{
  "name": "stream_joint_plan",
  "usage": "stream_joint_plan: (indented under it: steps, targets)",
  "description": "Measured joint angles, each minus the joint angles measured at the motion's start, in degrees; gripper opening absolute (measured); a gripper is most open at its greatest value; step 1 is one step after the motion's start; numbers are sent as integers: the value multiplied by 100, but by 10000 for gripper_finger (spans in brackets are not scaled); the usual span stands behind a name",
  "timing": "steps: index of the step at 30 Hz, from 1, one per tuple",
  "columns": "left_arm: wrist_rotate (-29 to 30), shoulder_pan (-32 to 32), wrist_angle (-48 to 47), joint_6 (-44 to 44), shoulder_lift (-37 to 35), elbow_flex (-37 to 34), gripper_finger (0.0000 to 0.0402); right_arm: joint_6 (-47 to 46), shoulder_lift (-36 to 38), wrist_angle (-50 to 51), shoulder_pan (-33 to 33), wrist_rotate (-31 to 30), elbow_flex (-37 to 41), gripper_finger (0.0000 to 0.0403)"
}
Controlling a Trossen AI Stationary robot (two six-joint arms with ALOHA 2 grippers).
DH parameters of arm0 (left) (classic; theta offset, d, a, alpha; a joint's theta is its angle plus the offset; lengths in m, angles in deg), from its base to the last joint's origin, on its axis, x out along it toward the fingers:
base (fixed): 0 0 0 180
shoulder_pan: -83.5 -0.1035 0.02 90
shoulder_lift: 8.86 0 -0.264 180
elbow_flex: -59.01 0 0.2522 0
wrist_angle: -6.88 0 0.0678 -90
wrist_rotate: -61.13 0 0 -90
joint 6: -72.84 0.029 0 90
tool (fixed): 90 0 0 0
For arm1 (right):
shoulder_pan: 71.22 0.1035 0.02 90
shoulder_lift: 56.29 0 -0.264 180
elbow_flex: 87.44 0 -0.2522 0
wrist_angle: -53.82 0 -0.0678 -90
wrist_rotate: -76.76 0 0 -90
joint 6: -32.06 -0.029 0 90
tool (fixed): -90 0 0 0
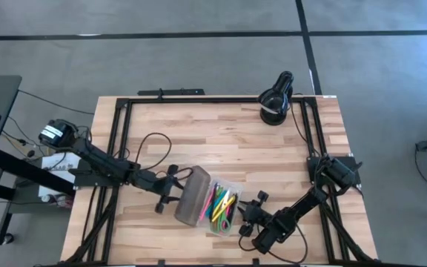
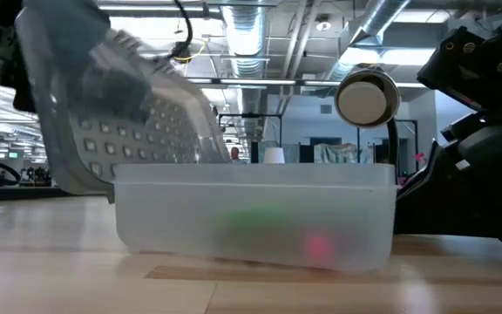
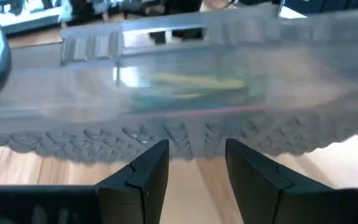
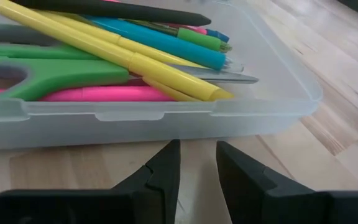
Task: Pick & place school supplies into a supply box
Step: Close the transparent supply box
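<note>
The supply box (image 1: 236,185) is a clear case near the table's near edge, also in the low view (image 2: 251,218). Its greyish dotted lid (image 1: 191,196) stands tilted up on the box's left side (image 2: 129,96). Inside lie the school supplies (image 1: 222,204): yellow, blue, pink and black pens (image 4: 135,62) and green-handled scissors (image 4: 55,71). My left gripper (image 1: 176,190) is at the lid's outer face, open by a small gap (image 3: 194,149). My right gripper (image 1: 247,215) is right of the box, narrowly open (image 4: 197,152), a short way from its long wall (image 4: 166,121). My left gripper comes level from the table's left, and its fingertips (image 3: 157,152) stand right at the lower rim of the lid's dotted outer face (image 3: 191,140). Whether they touch it I cannot tell. The lid stands tilted up over the box.
A black round lamp (image 1: 276,96) stands at the far right corner and shows behind the box in the low view (image 2: 366,98). A black frame runs along the table's far and side edges (image 1: 199,100). Bare wood lies between the box and the far edge (image 1: 221,141).
</note>
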Motion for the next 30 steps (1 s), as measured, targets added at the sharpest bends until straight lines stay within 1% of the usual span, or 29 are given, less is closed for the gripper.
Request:
stream_joint_plan:
  steps: [5,10,15,19,23,30]
  targets:
    - [90,153,36,348,260,345,153,31,-2,-5,-55,-23,0,101]
    - [81,155,11,621,869,847,153,428,1,-216,-164,29,11,101]
    - [36,153,28,966,1526,1454,153,470,1,-234,-207,36,9,101]
    - [-38,152,21,1201,1908,1882,153,461,1,-201,-205,29,4,101]
    - [-221,116,26,1277,2166,2192,153,453,1,-195,-205,22,4,101]
    - [-226,24,-23,1251,2358,2370,153,370,-2,-44,-146,-65,-2,101]
